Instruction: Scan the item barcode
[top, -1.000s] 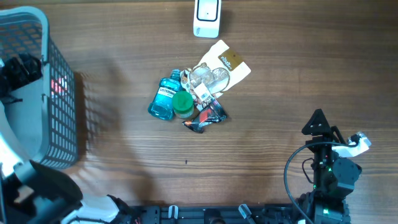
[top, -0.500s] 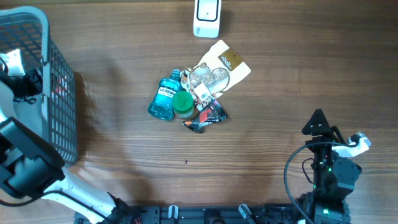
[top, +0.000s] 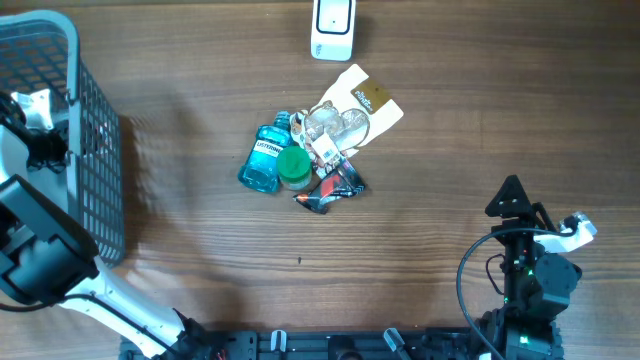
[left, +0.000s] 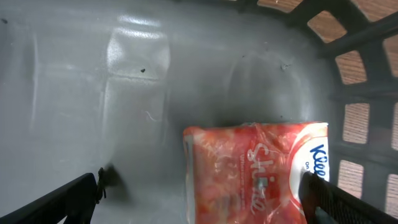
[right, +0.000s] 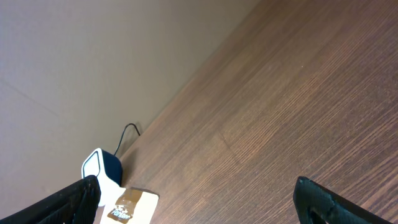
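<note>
The white barcode scanner (top: 332, 28) stands at the table's far edge and also shows in the right wrist view as scanner (right: 102, 167). A pile of items lies mid-table: a blue mouthwash bottle (top: 264, 160), a green-lidded jar (top: 294, 167), a clear pack on a tan card (top: 365, 100) and a red-black packet (top: 330, 190). My left gripper (left: 200, 194) hangs open inside the grey basket (top: 100, 170). A red tissue pack (left: 255, 168) lies flat on the basket floor beneath its spread fingers. My right gripper (right: 196, 193) is open and holds nothing, low at the front right.
The basket's mesh wall (left: 367, 93) rises just right of the tissue pack. The tan card (right: 130, 205) sits in front of the scanner, whose cable (right: 127, 132) trails toward the wall. The right arm (top: 520, 250) stands folded at the table's front right corner.
The left arm has shifted over the basket, and the red patch seen through the mesh wall now shows only faintly. The right arm and the pile have not moved.
</note>
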